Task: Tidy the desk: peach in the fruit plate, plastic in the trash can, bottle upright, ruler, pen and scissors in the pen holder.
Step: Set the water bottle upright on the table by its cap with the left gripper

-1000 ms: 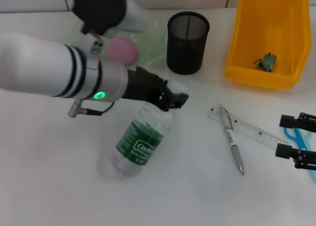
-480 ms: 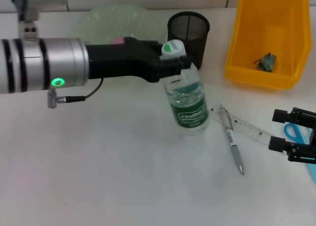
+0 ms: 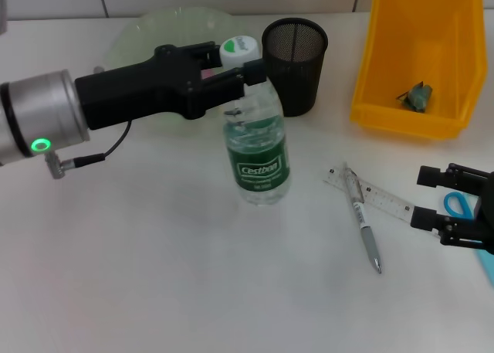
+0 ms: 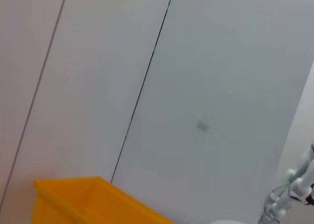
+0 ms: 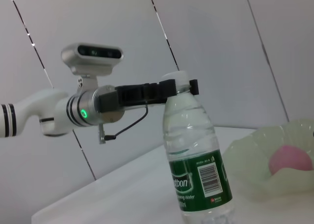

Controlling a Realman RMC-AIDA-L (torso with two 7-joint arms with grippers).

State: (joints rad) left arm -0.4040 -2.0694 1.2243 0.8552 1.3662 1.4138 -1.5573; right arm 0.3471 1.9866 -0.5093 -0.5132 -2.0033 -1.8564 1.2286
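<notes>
My left gripper [image 3: 235, 73] is shut on the neck of a clear bottle [image 3: 257, 148] with a green label and white cap. It holds the bottle upright, base at the table, in front of the black mesh pen holder [image 3: 294, 56]. The right wrist view shows the same grip [image 5: 177, 88] on the bottle [image 5: 194, 155]. The pink peach [image 5: 290, 161] lies in the pale green plate [image 3: 158, 28]. A ruler [image 3: 382, 201] and a pen [image 3: 364, 225] lie at the right. My right gripper [image 3: 434, 200] is open above the blue scissors [image 3: 460, 206]. Green plastic [image 3: 417, 96] lies in the yellow bin [image 3: 455, 28].
The yellow bin stands at the back right, close to the pen holder. The left arm [image 3: 46, 117] reaches across the table's left half. The left wrist view shows wall panels, the bin's corner [image 4: 83, 199] and part of a white robot arm.
The left gripper has swung the bottle from lying on the table to upright and raised its neck. The right gripper has crept slightly left over the scissors.
</notes>
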